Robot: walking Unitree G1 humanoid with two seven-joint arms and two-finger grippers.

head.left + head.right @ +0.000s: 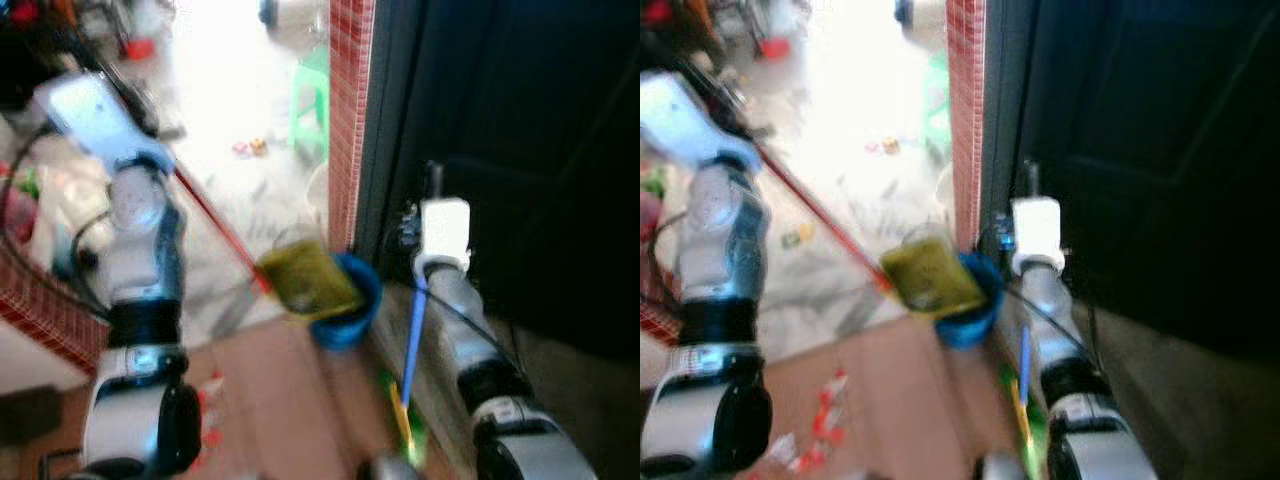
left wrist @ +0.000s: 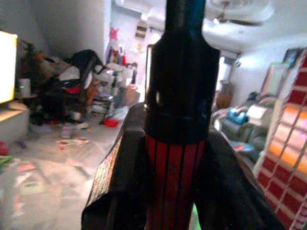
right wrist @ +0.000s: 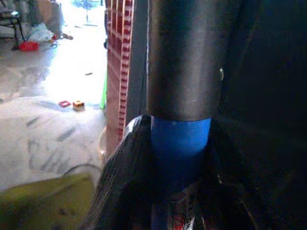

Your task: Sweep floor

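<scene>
Dustpan (image 1: pixel 215 222) gripped by left claw (image 2: pixel 172 191), blue-handled broom (image 1: pixel 412 340) by right claw (image 3: pixel 180 182).

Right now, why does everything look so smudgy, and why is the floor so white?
In the eye views motion blur smears the left gripper, the red handle and the yellow dustpan; sunlight washes the floor white, while the doorway is nearly black. In the right wrist view the blue handle is close and soft.

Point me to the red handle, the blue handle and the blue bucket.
red handle (image 1: pixel 215 225): left eye view, middle of the shaft.
blue handle (image 1: pixel 412 335): left eye view, shaft below the right wrist.
blue bucket (image 1: pixel 362 300): left eye view, right side of the rim.
</scene>
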